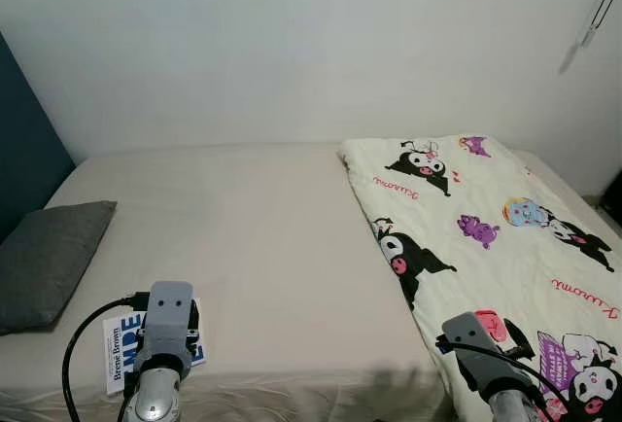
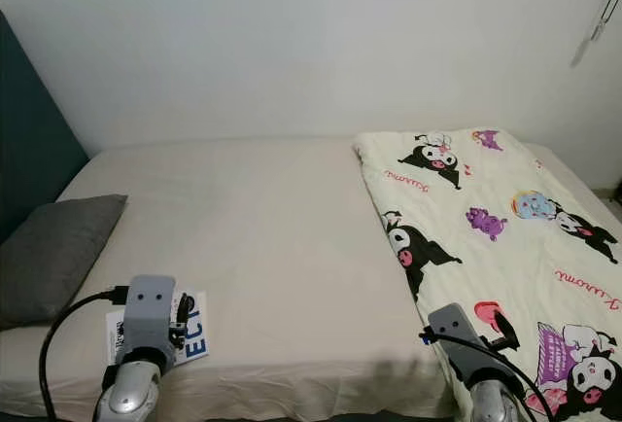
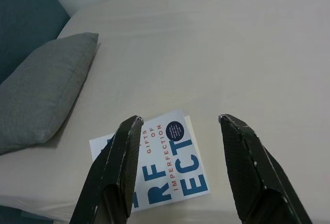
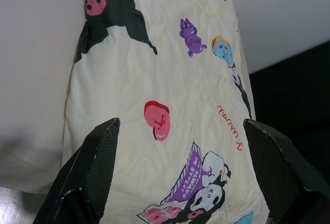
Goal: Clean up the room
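Hovering well above the book (image 3: 164, 164), the left gripper (image 3: 180, 131) has its two black fingers spread wide, holding nothing; the book lies flat on the bed (image 1: 272, 247) directly beneath and slightly ahead of the fingertips, at the bed's near edge. Its long axis appears to run roughly along the line of the fingers, with the near end tucked under the left-hand finger (image 3: 116, 167). The left arm is clearly the nearer one, so I judge that a long drop over the book is what a grasp would need.

Across the near edge from the book, the right gripper (image 4: 178, 131) hangs over the cartoon-printed blanket (image 1: 486, 237), fingers also wide apart and empty. That blanket lies well apart from the book, spread lengthwise down the bed's right side.

Beside the book, toward the headboard side, a grey pillow (image 1: 49, 257) rests against the dark blue panel (image 1: 24, 140). Beyond the book lies bare sheet, then the white wall (image 1: 292, 43). No container is to be seen.
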Motion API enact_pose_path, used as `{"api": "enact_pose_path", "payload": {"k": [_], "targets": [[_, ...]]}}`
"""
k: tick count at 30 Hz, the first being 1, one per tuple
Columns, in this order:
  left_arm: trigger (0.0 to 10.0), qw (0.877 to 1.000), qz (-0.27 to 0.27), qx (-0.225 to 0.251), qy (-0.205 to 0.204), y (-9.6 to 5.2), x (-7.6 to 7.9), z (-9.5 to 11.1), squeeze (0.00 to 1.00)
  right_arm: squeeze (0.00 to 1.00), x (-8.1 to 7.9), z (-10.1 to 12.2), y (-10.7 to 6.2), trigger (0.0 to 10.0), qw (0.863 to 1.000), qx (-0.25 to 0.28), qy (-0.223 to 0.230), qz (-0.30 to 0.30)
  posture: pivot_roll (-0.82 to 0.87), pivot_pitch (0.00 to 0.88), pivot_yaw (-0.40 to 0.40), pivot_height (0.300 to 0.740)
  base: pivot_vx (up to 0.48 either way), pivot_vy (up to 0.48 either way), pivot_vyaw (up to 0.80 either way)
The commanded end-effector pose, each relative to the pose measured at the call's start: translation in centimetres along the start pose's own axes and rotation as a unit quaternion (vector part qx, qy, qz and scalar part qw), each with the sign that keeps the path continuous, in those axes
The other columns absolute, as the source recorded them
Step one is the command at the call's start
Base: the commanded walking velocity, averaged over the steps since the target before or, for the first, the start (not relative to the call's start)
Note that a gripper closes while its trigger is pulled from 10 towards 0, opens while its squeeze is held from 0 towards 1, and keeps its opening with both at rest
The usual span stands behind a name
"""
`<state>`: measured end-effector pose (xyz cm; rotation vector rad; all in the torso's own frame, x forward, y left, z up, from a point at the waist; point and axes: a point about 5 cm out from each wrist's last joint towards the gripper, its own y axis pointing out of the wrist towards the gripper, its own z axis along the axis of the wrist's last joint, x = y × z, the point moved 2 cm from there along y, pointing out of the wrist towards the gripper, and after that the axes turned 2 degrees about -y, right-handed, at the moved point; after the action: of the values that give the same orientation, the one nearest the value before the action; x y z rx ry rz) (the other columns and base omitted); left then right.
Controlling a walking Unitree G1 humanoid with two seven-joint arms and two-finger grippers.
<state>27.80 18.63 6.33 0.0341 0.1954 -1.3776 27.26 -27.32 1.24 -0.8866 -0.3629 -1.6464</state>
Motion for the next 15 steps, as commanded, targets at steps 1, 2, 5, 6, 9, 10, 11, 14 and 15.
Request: {"api": "enact_pose_path", "payload": {"k": [1, 2, 5, 6, 9, 10, 11, 14, 15], "targets": [[10.0, 1.0, 0.0, -0.006, 0.01, -0.04, -0.41, -0.43, 0.0, 0.0, -0.61, -0.44, -0.23, 10.0, 1.0, -0.011, -0.005, 0.01, 0.03, 0.111, 0.027, 0.74, 0.0, 0.0, 0.0], [10.0, 1.0, 0.0, -0.006, 0.01, -0.04, -0.41, -0.43, 0.0, 0.0, -0.61, -0.44, -0.23, 10.0, 1.0, -0.011, -0.005, 0.01, 0.03, 0.111, 0.027, 0.74, 0.0, 0.0, 0.0], [10.0, 1.0, 0.0, -0.006, 0.01, -0.01, -0.43, -0.41, 0.0, 0.0, -0.6, -0.4, -0.19, 10.0, 1.0, -0.011, -0.004, 0.01, 0.03, 0.113, 0.025, 0.74, 0.0, 0.0, 0.0], [10.0, 1.0, 0.0, -0.006, 0.01, -0.01, -0.43, -0.41, 0.0, 0.0, -0.6, -0.4, -0.19, 10.0, 1.0, -0.011, -0.004, 0.01, 0.03, 0.113, 0.025, 0.74, 0.0, 0.0, 0.0], [10.0, 1.0, 0.001, -0.007, 0.01, -0.05, -0.45, -0.49, 0.0, 0.0, -0.59, -0.36, -0.14, 10.0, 1.0, -0.011, -0.005, 0.01, 0.03, 0.116, 0.026, 0.74, 0.0, 0.0, 0.0], [10.0, 1.0, 0.0, -0.007, 0.01, -0.05, -0.45, -0.5, 0.0, 0.0, -0.58, -0.34, -0.12, 10.0, 1.0, -0.011, -0.004, 0.01, 0.03, 0.117, 0.027, 0.74, 0.0, 0.0, 0.0], [10.0, 1.0, 0.0, -0.007, 0.01, -0.04, -0.46, -0.5, 0.0, 0.0, -0.58, -0.32, -0.11, 10.0, 1.0, -0.011, -0.004, 0.01, 0.03, 0.117, 0.027, 0.74, 0.0, 0.0, 0.0], [10.0, 1.0, 0.0, -0.007, 0.01, -0.03, -0.45, -0.5, 0.0, 0.0, -0.6, -0.3, -0.09, 10.0, 1.0, -0.011, -0.004, 0.01, 0.03, 0.118, 0.027, 0.74, 0.0, 0.0, 0.0], [10.0, 1.0, 0.0, -0.007, 0.009, -0.02, -0.43, -0.48, 0.0, 0.0, -0.6, -0.28, -0.08, 10.0, 1.0, -0.011, -0.004, 0.01, 0.03, 0.118, 0.028, 0.74, 0.0, 0.0, 0.0]]}}
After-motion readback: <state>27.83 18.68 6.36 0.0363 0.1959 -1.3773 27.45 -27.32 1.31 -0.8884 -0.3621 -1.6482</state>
